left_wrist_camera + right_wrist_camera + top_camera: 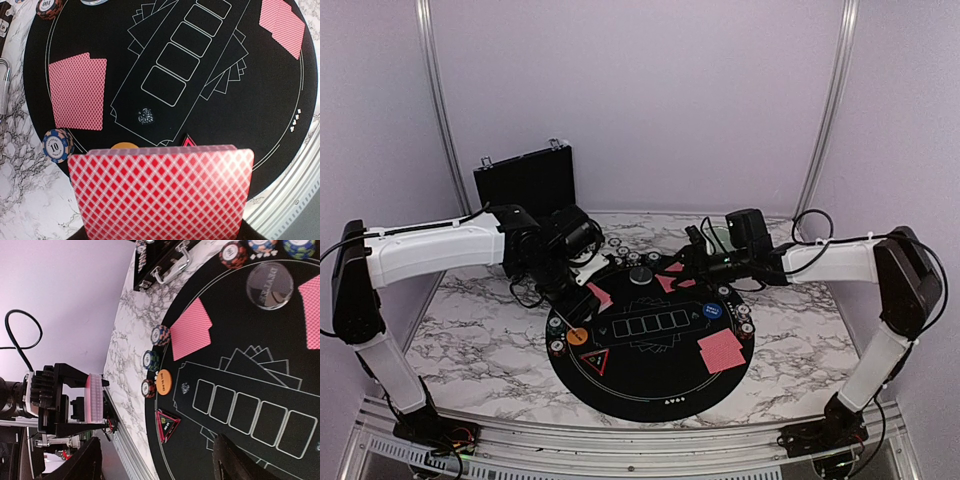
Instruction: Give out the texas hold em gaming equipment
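left gripper (pixel 95 402): clamped on the deck of cards (pixel 160 197). The deck fills the bottom of the left wrist frame, pink-red backs to the camera, and shows edge-on at the left of the right wrist frame.
why held so: judged to serve as the stock, with its long edge offered toward the other arm.
right gripper (pixel 160 462): two dark fingers at the bottom of the right wrist frame stand apart with nothing between them. Judged free to draw a card.
mat (pixel 650 385): black and round, at centre frame on the marble table (pixel 470 330). The five outlined boxes across its middle are bare.
dealt pair (pixel 77 92): face down at left of frame, just beside the 10 chip (pixel 57 145).
second pair (pixel 282 25): face down at upper right, by the mat's rim. Both pairs are judged to mark player seats.
chip stacks (pixel 150 360): strung along the mat's edge at left-centre, near the orange disc (pixel 163 381).
clear disc (pixel 270 285): on the mat at upper right.
black case (pixel 525 180): upper left, standing behind the mat, well apart from play.
progress: judged partway through.
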You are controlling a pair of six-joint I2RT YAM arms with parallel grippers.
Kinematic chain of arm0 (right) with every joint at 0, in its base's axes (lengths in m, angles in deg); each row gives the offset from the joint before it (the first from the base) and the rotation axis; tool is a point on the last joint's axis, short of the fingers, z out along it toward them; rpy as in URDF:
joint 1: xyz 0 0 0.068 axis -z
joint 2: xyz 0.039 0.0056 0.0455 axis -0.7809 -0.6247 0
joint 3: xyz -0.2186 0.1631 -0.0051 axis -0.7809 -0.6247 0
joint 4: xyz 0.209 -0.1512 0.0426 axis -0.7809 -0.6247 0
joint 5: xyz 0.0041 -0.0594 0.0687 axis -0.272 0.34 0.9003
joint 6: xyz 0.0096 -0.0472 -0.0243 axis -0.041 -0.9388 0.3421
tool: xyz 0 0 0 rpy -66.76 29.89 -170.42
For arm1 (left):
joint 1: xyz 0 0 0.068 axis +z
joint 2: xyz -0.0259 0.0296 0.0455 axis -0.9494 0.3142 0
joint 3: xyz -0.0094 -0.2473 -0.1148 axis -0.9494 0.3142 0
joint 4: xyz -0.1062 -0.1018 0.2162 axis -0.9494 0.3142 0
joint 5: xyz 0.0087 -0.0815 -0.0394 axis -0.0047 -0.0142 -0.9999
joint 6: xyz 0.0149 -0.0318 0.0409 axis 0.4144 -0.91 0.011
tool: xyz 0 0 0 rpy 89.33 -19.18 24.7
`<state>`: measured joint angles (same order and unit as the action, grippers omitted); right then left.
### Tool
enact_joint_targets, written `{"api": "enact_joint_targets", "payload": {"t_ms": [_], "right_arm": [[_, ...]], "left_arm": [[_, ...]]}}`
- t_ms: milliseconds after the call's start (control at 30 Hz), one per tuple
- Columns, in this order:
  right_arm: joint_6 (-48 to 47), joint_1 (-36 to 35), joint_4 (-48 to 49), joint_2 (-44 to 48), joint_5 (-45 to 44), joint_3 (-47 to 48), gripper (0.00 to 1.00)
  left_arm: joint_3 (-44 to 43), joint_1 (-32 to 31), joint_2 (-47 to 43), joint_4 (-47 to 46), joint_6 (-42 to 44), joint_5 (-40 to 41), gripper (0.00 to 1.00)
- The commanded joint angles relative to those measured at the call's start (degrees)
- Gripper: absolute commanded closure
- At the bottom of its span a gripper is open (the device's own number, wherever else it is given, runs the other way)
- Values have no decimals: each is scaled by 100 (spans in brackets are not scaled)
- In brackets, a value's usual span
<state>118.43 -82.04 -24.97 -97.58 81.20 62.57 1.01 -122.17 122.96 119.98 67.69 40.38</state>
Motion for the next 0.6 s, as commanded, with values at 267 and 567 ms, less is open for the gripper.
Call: {"api": "enact_joint_targets", "payload": {"t_ms": [267,567], "right_arm": [[506,-781,783,-274,272,189,28],[874,-1126,1302,-679,547,380,29]], "left_arm": [[-381,-198,158,-55,-53,-49,50],[-426,-244,170,-50,-77,-43,50]]}}
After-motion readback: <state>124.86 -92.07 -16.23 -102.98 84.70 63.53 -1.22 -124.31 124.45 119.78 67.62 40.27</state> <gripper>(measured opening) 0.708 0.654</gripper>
